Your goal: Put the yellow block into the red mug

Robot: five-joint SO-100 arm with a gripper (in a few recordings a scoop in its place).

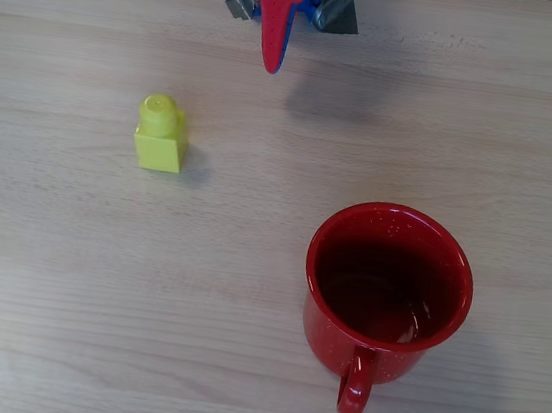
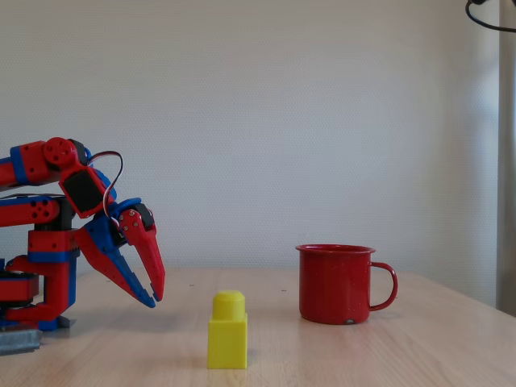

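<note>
Overhead view: the block [image 1: 160,133] stands upright on the bench [image 1: 65,281], stud uppermost, in the left half of the picture and free of any contact. It is bright yellow and casts a small shadow to its right. In the fixed view the block [image 2: 227,330] sits in the foreground, closer to the camera than anything else.

The mug [image 1: 387,294] stands upright at lower right in the overhead view, well apart from the block, mouth open to the camera, dark red inside, with its handle pointing toward the bottom edge of the picture. In the fixed view the mug [image 2: 338,283] is right of the block and farther back, handle to the right.

The gripper [image 1: 271,63] shows at the top edge of the overhead view, above the bench, between block and mug across the picture and apart from both. In the fixed view the gripper [image 2: 153,297] hangs at the left, tips angled down and clear of the bench surface. The fingers [image 2: 151,262], one red and one blue, stand nearly together with at most a thin gap at the tips, though that gap is hard to judge at this angle. They hold nothing.

A plain pale wall [image 2: 322,121] stands behind the bench.
</note>
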